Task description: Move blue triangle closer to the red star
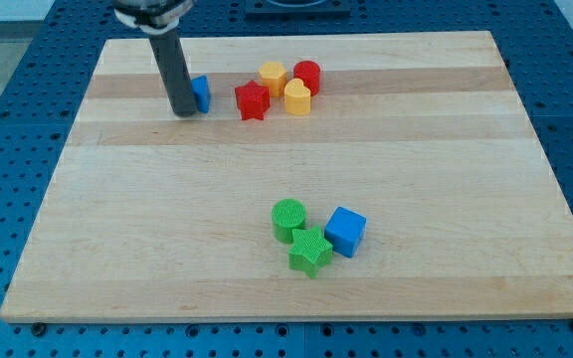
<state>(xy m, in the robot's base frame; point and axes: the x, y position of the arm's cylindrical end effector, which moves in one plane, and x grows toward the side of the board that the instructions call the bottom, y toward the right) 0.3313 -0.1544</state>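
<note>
The blue triangle [201, 93] lies near the view's top left of the wooden board, partly hidden behind my rod. My tip [183, 113] rests on the board touching the triangle's left side. The red star [252, 100] lies a short gap to the triangle's right, apart from it.
A yellow hexagon [273, 76], a yellow block [297, 97] and a red cylinder [307, 76] cluster just right of the red star. A green cylinder [288, 218], a green star [309, 251] and a blue cube [345, 231] sit together near the view's bottom centre. The board's top edge [306, 36] is close behind the top cluster.
</note>
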